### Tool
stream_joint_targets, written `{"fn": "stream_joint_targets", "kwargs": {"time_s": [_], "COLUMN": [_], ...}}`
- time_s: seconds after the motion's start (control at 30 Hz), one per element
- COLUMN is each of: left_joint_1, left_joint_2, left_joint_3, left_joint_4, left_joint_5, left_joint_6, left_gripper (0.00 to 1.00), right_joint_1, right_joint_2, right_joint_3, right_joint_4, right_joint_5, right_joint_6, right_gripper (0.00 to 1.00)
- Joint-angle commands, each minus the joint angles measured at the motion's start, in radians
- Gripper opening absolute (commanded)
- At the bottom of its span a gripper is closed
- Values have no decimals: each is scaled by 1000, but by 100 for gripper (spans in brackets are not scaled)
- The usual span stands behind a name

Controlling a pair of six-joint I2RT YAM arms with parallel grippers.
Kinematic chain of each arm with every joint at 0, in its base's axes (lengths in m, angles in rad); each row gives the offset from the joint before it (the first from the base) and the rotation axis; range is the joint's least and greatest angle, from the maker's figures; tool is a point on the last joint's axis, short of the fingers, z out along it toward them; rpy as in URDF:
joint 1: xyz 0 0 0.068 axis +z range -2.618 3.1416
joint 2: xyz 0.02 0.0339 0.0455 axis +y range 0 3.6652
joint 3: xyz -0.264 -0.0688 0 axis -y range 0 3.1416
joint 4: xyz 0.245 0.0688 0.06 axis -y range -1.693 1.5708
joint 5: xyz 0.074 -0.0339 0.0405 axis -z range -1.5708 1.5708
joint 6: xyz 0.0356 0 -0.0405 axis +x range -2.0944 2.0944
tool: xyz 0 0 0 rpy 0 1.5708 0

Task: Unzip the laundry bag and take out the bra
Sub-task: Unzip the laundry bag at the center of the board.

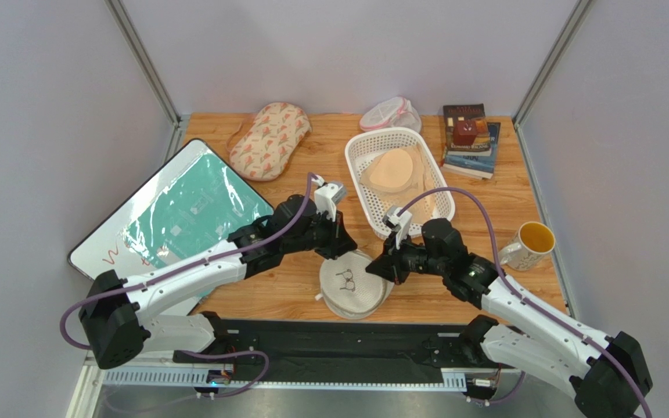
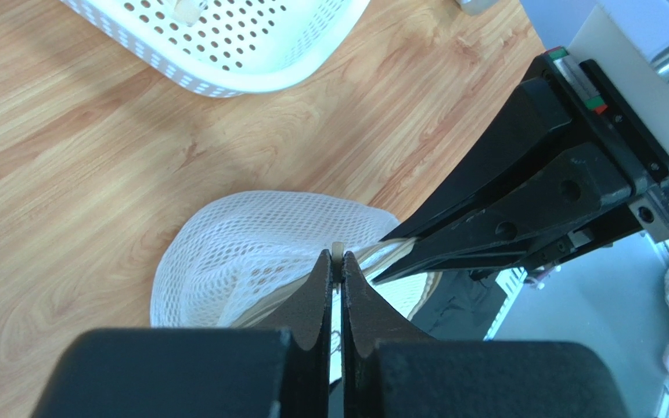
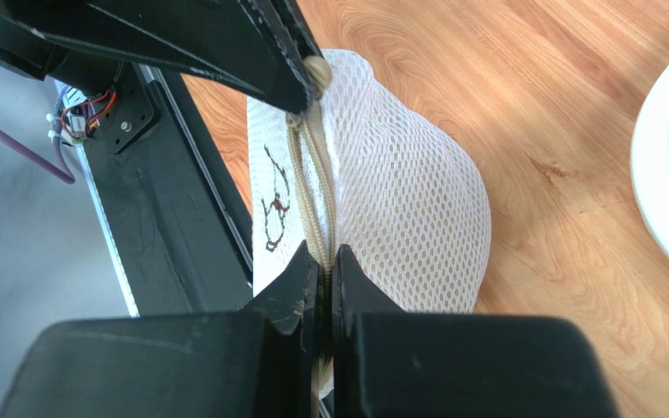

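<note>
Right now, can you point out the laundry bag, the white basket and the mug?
laundry bag (image 1: 360, 296), top view, domed mesh top
white basket (image 1: 355, 170), top view, left wall
mug (image 1: 536, 235), top view, yellow inside

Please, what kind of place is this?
Probably a robot test booth, not a home: plain grey walls enclose a wooden table, two robot arms are bolted at its edge, and a basket, mug and books lie like props.
</note>
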Motion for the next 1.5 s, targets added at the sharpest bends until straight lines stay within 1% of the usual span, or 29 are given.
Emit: {"fn": "stream_joint_targets", "kwargs": {"time_s": [0.0,0.63,1.0,1.47], "left_joint_1": [31,114,126,128], "left_joint_2": [-65,-220,-279,-325], "left_joint_3": [-41,-167,-265,-330], "left_joint_4": [-35,-73,-57,-44], "left_joint_5": [-35,-55,-64,-73], "left_joint_6": [23,24,-5,-27], "left_gripper": [0,0,0,0], "right_joint_1": [-1,1,-1,-1], "right_joint_2": [-28,-37,-104,-101], "right_joint_3": [32,35,24,18], "right_joint_4": [-3,-23,-43,-17], "right_joint_5": [32,78,207,299], "right_joint_6": [-7,-1,39,132], "right_gripper": [0,0,0,0]}}
